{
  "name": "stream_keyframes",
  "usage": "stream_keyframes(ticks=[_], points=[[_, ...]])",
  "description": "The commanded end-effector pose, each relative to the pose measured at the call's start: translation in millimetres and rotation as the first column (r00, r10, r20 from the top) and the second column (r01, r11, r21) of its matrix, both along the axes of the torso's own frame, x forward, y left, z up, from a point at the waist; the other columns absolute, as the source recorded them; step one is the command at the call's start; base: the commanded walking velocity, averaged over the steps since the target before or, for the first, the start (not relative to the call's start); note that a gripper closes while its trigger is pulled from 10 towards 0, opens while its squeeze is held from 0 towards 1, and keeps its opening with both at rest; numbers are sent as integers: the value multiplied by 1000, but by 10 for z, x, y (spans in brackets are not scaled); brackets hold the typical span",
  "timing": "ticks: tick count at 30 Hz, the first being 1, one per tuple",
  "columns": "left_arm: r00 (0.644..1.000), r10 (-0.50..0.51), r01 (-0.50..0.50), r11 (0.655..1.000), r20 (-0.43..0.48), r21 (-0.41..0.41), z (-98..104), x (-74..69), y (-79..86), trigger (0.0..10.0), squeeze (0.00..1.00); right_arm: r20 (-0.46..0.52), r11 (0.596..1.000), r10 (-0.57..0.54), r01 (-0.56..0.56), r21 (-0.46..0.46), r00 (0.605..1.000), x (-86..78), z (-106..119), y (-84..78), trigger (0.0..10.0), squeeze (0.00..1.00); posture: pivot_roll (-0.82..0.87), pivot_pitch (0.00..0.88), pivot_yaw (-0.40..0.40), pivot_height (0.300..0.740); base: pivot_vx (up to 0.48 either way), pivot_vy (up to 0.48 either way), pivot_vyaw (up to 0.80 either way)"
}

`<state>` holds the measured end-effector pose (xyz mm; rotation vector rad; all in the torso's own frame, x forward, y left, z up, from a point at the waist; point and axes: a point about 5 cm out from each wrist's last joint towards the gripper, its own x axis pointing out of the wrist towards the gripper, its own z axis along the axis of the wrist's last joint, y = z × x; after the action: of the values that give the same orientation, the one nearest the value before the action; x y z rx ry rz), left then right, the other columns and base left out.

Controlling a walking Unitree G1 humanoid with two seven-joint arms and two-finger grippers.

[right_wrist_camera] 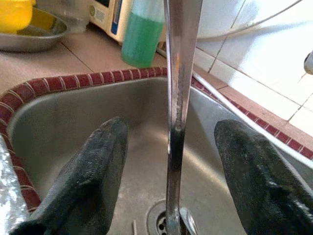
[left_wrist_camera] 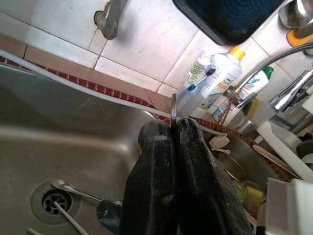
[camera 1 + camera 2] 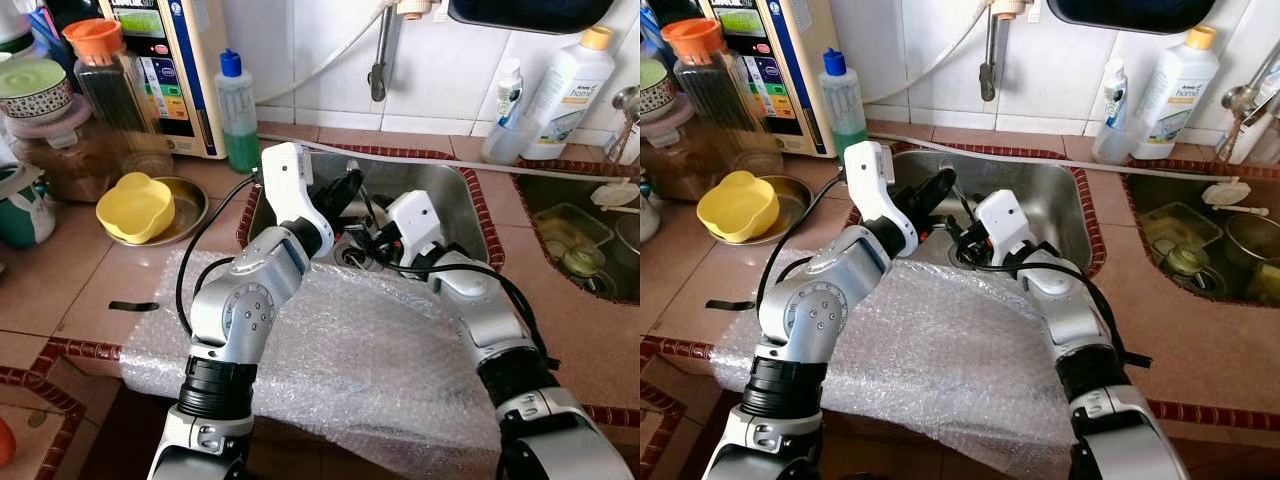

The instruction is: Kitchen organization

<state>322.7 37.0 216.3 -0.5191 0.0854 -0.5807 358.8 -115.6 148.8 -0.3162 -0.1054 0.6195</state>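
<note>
A slim metal utensil handle [image 1: 177, 98] stands nearly upright over the stainless sink [image 1: 68, 112] — shiny, narrow, flat. Its lower end reaches down beside the drain [image 1: 161, 220] — its bowl or blade cannot be made out.

Counter: terracotta tiled counter [image 3: 70, 290], sink [image 3: 455, 190] set in.
On it: bubble wrap [image 3: 370, 360], steel dish [image 3: 190, 205], green soap bottle [image 3: 237, 115], jars [image 3: 110, 80].
</note>
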Motion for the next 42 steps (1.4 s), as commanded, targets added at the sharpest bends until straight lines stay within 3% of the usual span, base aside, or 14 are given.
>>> stream_keyframes(ticks=[1, 6, 36, 37, 38, 39, 40, 42], points=[[1000, -21, 22, 999, 6, -45, 50, -62, -110, 10000, 0, 28, 1000, -19, 20, -12, 999, 47, 50, 7, 0, 0, 113, 49, -5, 740, 0, 0, 0], [1000, -17, 17, 999, 6, -40, 52, -56, -86, 10000, 0, 60, 992, -114, 117, -45, 992, 110, 39, -41, 0, 0, 113, 52, -1, 740, 0, 0, 0], [999, -53, 52, 998, -10, -39, 16, -88, -112, 10000, 0, 70, 973, -228, 229, -4, 971, 207, 12, -80, 0, 0, 111, 49, 12, 740, 0, 0, 0], [998, -55, 54, 998, -12, -42, 13, -88, -108, 10000, 486, 70, 973, -231, 232, -4, 970, 208, 9, -84, 0, 0, 115, 47, 12, 740, 0, 0, 0], [998, -57, 56, 997, -16, -48, 8, -89, -101, 10000, 894, 71, 971, -238, 239, -2, 969, 211, 8, -93, 0, 0, 114, 46, 13, 740, 0, 0, 0], [998, -58, 57, 997, -18, -50, 6, -90, -99, 10000, 894, 71, 971, -240, 241, -1, 968, 212, 8, -95, 0, 0, 114, 46, 13, 740, 0, 0, 0], [998, -58, 57, 997, -23, -58, 3, -91, -97, 10000, 1000, 72, 970, -242, 243, 0, 967, 213, 11, -98, 0, 0, 115, 47, 14, 740, 0, 0, 0], [998, -60, 58, 996, -28, -64, -3, -93, -91, 10000, 1000, 74, 967, -253, 253, 2, 965, 218, 13, -109, 0, 0, 115, 47, 16, 740, 0, 0, 0]])
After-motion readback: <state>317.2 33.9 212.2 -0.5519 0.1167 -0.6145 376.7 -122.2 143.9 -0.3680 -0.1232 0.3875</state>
